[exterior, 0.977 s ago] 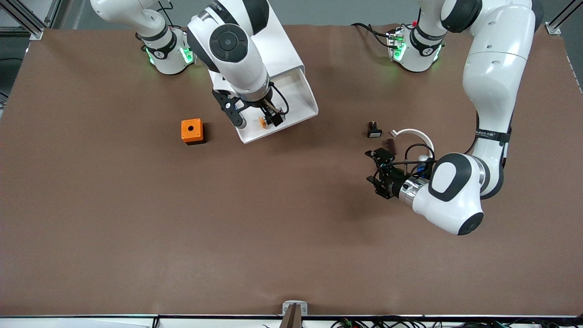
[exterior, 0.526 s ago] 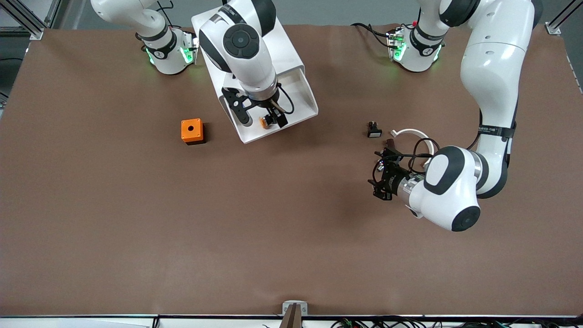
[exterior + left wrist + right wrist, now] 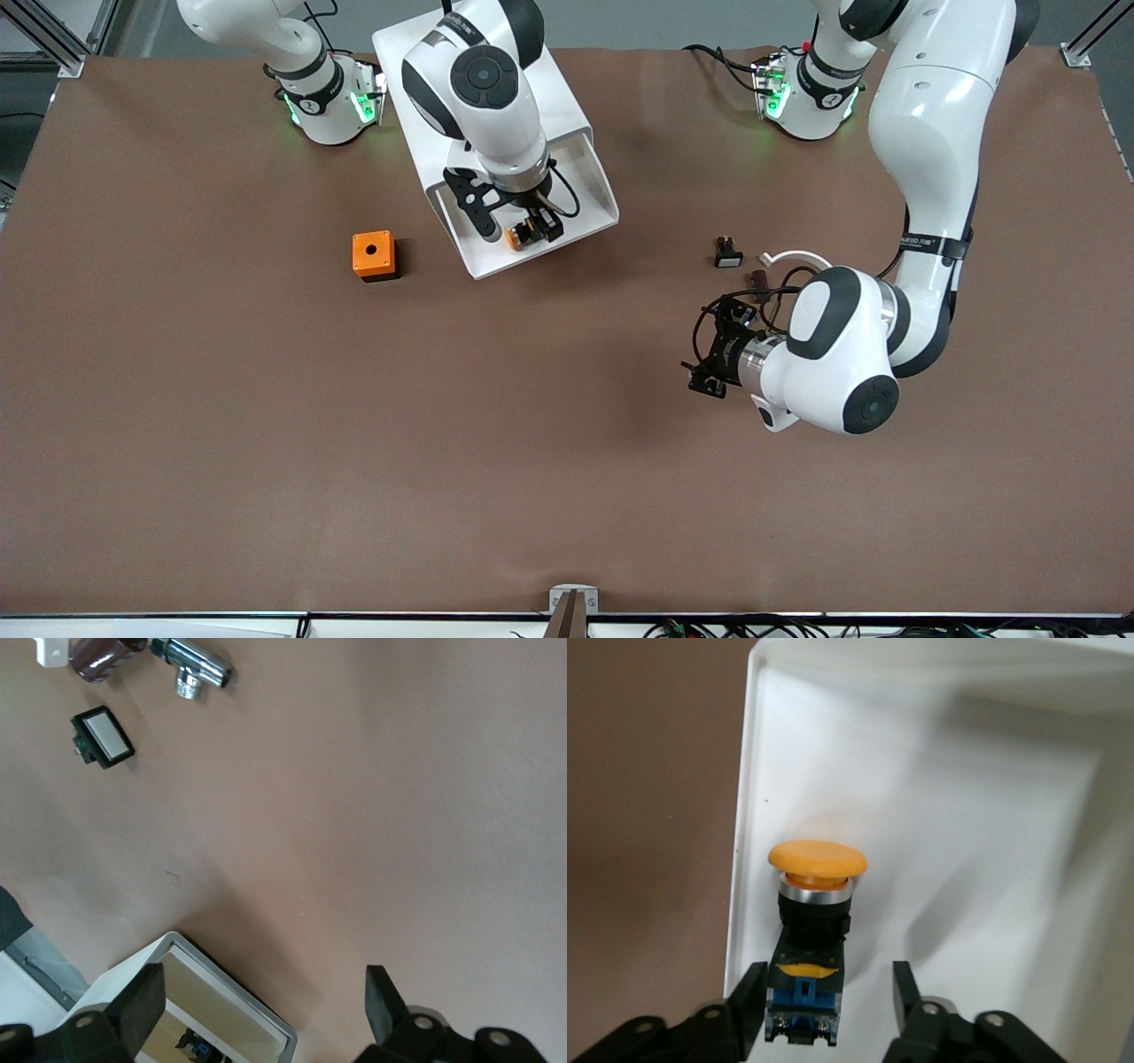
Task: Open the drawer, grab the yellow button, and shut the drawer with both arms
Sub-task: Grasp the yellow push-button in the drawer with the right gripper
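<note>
From the front view I see the drawer point(image 3: 580, 190) pulled out of the cabinet point(image 3: 532, 97), upper middle of the frame, with the right gripper point(image 3: 512, 232) down inside it. The button point(image 3: 515, 237) shows there only as an orange speck between the black fingers. The right wrist view gives me the rest: the button point(image 3: 813, 935) lies on the drawer's white floor point(image 3: 966, 859) close to one side wall, orange cap, black body, blue rear end. The right gripper point(image 3: 826, 1010) has its fingers spread on either side of the blue end with a gap on each side, so I read it as parted and holding nothing.

The left gripper point(image 3: 709, 359) hangs over bare table point(image 3: 354, 443), centre right of the frame; the front view shows its fingers, and the left wrist view shows them point(image 3: 133, 1014) wide apart and empty. That view also catches the drawer's corner point(image 3: 230, 1010), plus a flat black switch point(image 3: 102, 737) and a chrome fitting point(image 3: 197, 666) at its upper left. An orange cube point(image 3: 373, 255) sits toward the right arm's end
</note>
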